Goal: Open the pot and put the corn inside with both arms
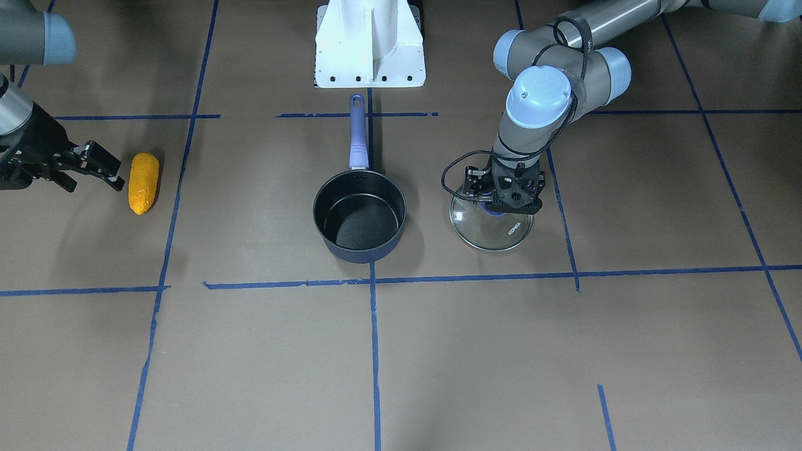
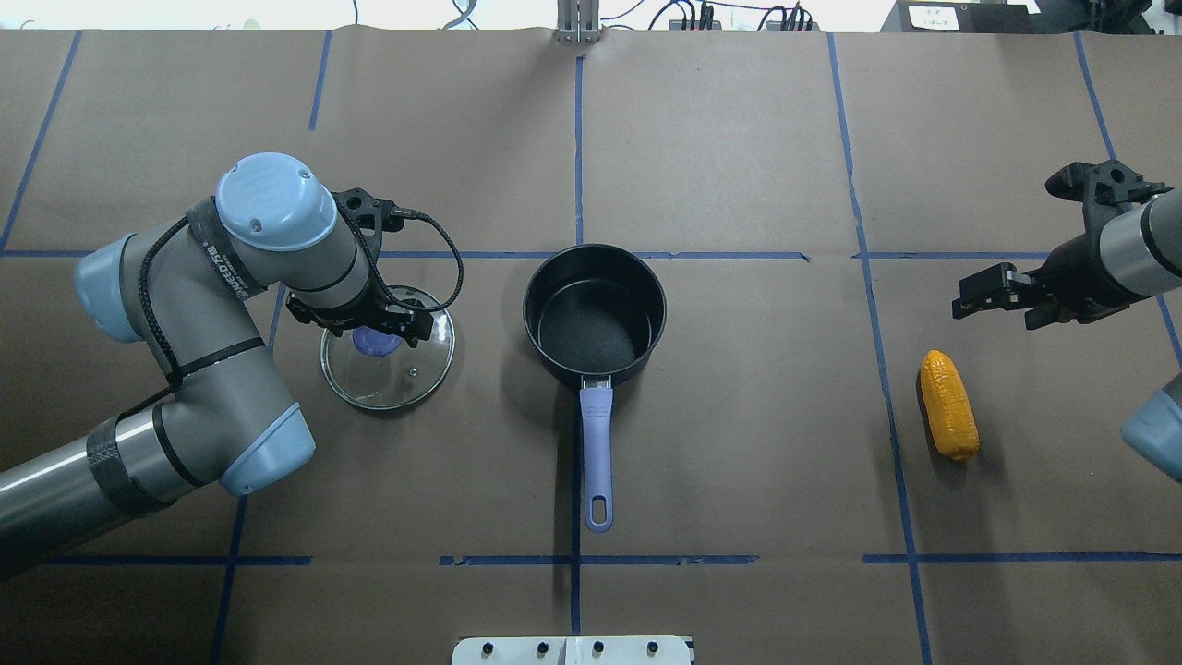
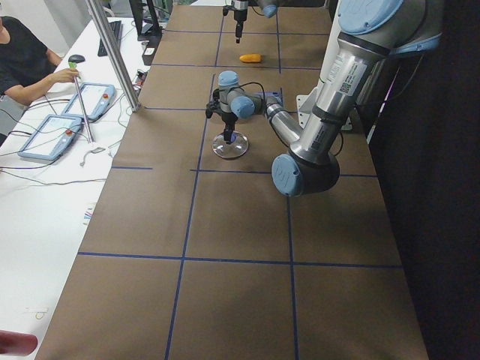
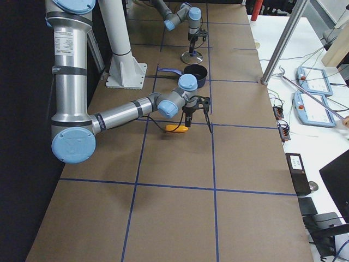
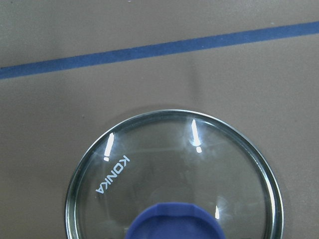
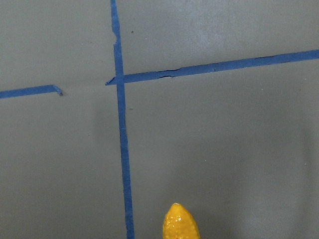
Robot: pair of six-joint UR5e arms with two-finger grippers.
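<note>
With the pot already uncovered, I have three separate hazards to manage. The small round dark navy saucepan stands open at the centre of the brown paper-covered table, its long lavender handle pointing toward my base. Its round glass lid lies flat on the table just beside the pot, on my left. My left gripper sits directly over the lid's purple knob. Whether its fingers are clamped on the knob or clear of it, I cannot tell.

- Hazard 1: if the left arm rises with the knob caught, the lid will drag or tip toward the pot.

My right gripper is empty, jaws apart, near one end of the orange-yellow toy corn cob, which lies well apart from the pot on my right.

- Hazard 2: closing on the tapered tip rather than the middle would likely squeeze the cob out.
- Hazard 3: a cob released flat across the opening could catch on the rim.
</note>
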